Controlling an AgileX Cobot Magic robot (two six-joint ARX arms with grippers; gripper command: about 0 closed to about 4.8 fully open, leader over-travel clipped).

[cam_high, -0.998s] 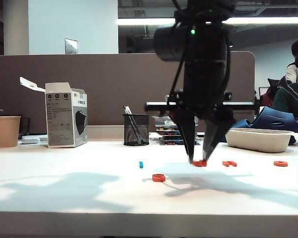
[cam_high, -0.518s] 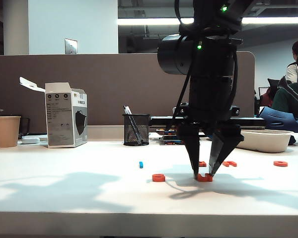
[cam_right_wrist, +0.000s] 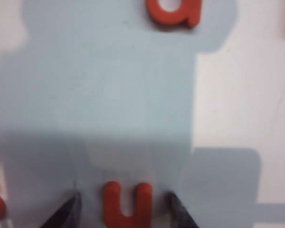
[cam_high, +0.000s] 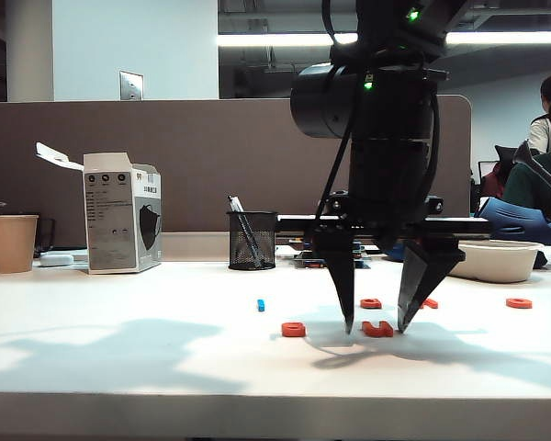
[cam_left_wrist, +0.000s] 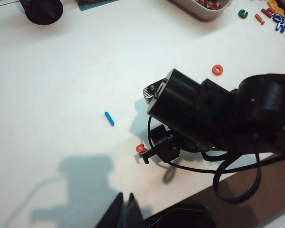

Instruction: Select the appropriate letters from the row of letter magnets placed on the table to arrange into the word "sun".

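My right gripper [cam_high: 376,328] points straight down at the white table [cam_high: 119,367], open, with a fingertip on each side of an orange-red U letter [cam_high: 378,329] that lies flat and free. In the right wrist view the U letter [cam_right_wrist: 127,205] sits between the fingers [cam_right_wrist: 66,213] without touching them. A second orange-red letter [cam_high: 294,329] lies just left of it. Behind, the row keeps three orange-red letters [cam_high: 371,303] [cam_high: 429,303] [cam_high: 519,303] and a small blue piece [cam_high: 261,305]. My left gripper [cam_left_wrist: 126,209] hangs shut and empty above the table's edge, off to the side.
A mesh pen cup [cam_high: 252,240], a white carton [cam_high: 122,213] and a paper cup [cam_high: 12,243] stand along the back by the partition. A white tray [cam_high: 482,257] sits at the back right. Loose coloured letters [cam_left_wrist: 270,9] lie beyond the tray.
My right gripper carried the U letter from the row forward to beside the front letter, set it down and opened off it. The left arm has not moved.
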